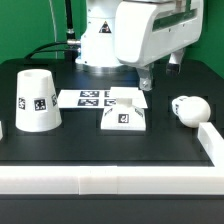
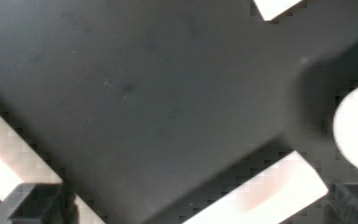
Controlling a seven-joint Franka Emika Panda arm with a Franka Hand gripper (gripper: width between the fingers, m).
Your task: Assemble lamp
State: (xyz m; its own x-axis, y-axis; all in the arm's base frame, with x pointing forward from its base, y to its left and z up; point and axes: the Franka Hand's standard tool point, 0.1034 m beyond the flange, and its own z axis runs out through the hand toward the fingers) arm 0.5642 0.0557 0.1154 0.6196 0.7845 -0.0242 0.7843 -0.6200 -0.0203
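Observation:
The white tapered shade (image 1: 38, 100) stands on the black table at the exterior view's left. The low square base (image 1: 124, 116) sits mid-table, its tag facing the front. The rounded bulb (image 1: 188, 108) lies at the exterior view's right; its blurred white edge shows in the wrist view (image 2: 355, 120). My gripper (image 1: 148, 80) hangs above the table behind the base, between base and bulb, touching neither. In the wrist view the gripper (image 2: 190, 210) is open, with its dark fingertips (image 2: 23, 205) far apart and only table and a white strip between them.
The marker board (image 1: 98, 98) lies flat behind the base. A white rail (image 1: 100, 178) runs along the table's front edge and up the right side (image 1: 212, 140). A white strip, probably rail (image 2: 309, 180), crosses the wrist view. The arm's white body (image 1: 130, 35) stands at the back.

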